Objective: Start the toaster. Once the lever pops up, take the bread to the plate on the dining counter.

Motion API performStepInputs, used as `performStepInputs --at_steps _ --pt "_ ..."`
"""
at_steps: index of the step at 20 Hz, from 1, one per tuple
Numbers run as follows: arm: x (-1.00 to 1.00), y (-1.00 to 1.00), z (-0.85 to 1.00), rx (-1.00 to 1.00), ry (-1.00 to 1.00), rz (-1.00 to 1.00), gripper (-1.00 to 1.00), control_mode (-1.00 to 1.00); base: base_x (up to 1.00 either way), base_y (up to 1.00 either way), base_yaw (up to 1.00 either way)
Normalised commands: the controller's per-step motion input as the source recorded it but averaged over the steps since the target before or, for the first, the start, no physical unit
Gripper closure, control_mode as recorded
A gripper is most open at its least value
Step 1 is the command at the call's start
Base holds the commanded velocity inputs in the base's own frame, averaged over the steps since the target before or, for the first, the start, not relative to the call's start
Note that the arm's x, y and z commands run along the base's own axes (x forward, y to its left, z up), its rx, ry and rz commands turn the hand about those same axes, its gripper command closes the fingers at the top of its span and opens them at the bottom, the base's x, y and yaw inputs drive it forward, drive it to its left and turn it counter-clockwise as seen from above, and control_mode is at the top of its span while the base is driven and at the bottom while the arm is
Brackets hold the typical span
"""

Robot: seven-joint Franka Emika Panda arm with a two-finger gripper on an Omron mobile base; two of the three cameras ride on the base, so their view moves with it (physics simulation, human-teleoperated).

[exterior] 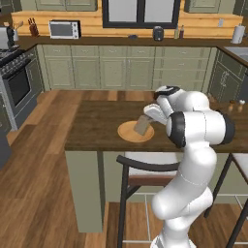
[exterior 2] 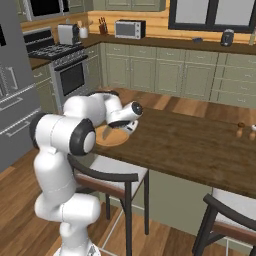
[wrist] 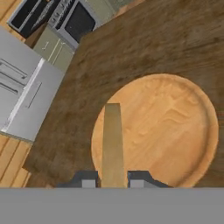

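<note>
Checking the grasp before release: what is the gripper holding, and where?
The bread, edge-on between the fingers at its near end, above the plate.

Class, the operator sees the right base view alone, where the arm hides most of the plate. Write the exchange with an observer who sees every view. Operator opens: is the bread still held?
Observer: Yes. In the hand view the bread stands on edge between the jaws of the gripper.
Operator: Is it over the plate?
Observer: Yes, over the plate's near part, not its middle.
Operator: Anything else on the plate?
Observer: No. The left base view shows the plate bare around the bread.
</note>
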Motion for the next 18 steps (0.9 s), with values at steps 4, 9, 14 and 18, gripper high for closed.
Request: performStepInputs --at_steps 4,9,14,18 --pt "0.69 0.0 -0.22 0.0 -0.01 -0.13 1.0 -1.0 0.0 0.0 0.0" --pt "0.56 0.1 -0.29 0.0 0.0 0.0 1.0 -1.0 0.0 0.0 0.0" --pt "0.35 0.18 -0.36 0.0 -0.03 0.0 1.0 -1.0 0.0 0.0 0.0" --pt "-0.13 0.29 -0.58 0.0 -0.02 0.0 1.0 -1.0 0.0 0.0 0.0"
